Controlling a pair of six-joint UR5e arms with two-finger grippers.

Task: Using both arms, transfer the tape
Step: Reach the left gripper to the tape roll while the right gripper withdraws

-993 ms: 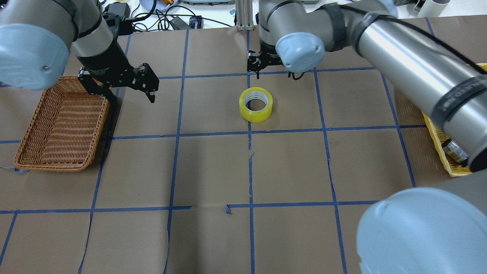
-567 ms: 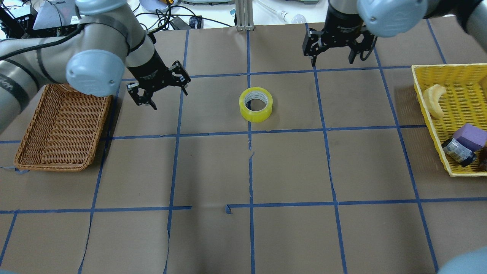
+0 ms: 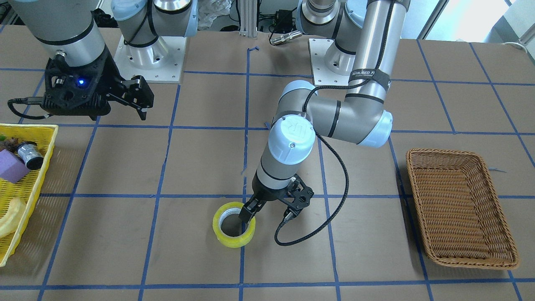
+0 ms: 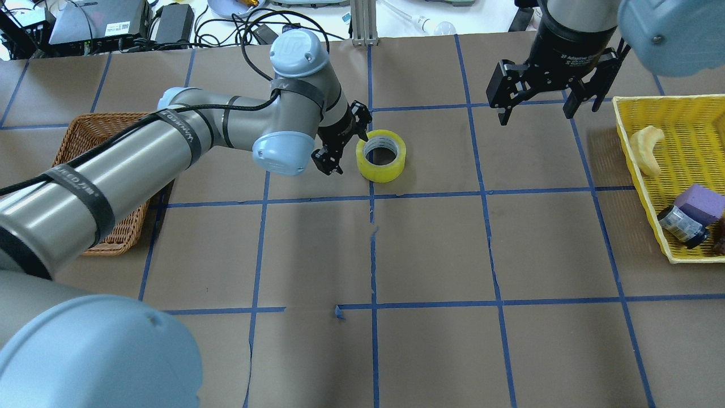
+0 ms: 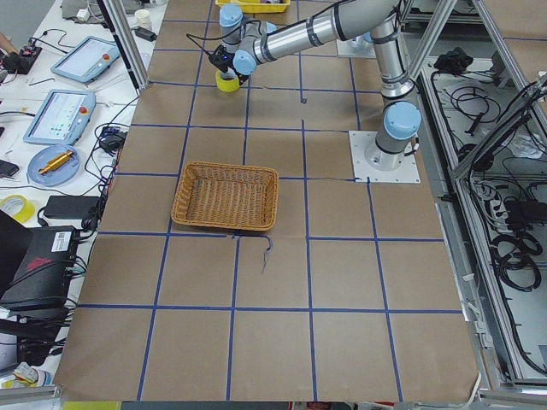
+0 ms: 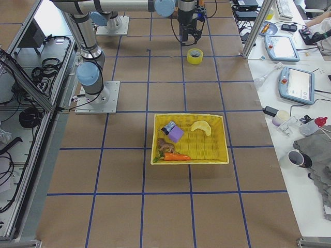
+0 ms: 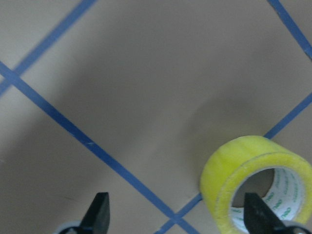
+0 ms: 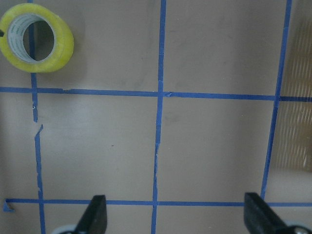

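Observation:
The yellow tape roll (image 4: 381, 163) lies flat on the brown paper near the table's middle, also in the front view (image 3: 234, 240) and both wrist views (image 7: 234, 170) (image 8: 58, 51). My left gripper (image 4: 346, 151) is open and low at the roll's left side. In the front view (image 3: 267, 215) one finger hangs over the ring's hole and the other outside it, so the ring's wall lies between them. My right gripper (image 4: 537, 110) is open and empty, raised to the right of the roll and well apart from it (image 3: 140, 104).
A brown wicker basket (image 4: 90, 130) stands at the left, partly behind my left arm (image 3: 459, 209). A yellow basket (image 4: 668, 97) at the right edge holds a pale curved piece, a purple block (image 4: 699, 203) and a small silvery spool (image 4: 679, 225).
My left gripper has moved right from beside the wicker basket to the tape roll. My right gripper has drawn back to the right, toward the yellow basket. The roll has not moved.

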